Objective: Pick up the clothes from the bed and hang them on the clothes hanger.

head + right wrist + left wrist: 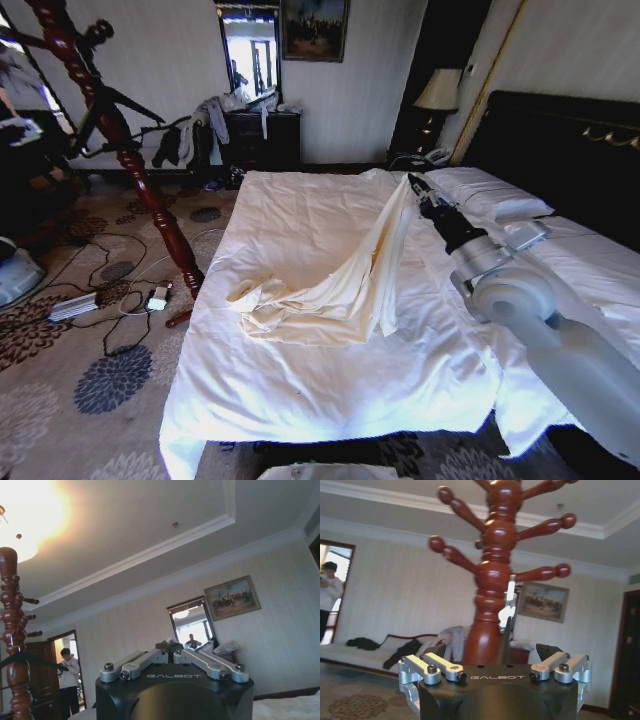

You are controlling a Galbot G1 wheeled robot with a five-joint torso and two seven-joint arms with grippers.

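The robot's right arm [560, 330], nearest the head camera at 4 o'clock, reaches up the bed [300, 390], whose white duvet spreads across the middle. The cream shirt [340, 280] trails in a long fold from its heap at centre up toward 1 o'clock, where the right gripper [416, 186] has a corner pinched and lifted; in the right wrist view its fingers [150, 657] are drawn together, closed on the fabric. The red-brown coat stand [120, 140] rises at 10 o'clock beside the bed, well apart from the shirt, with the black clothes hanger [125, 110] on it. The left gripper [495, 672] sits close before that stand, fingers [440, 666] spread wide and holding nothing. The shirt's long axis runs from centre toward 1 o'clock.
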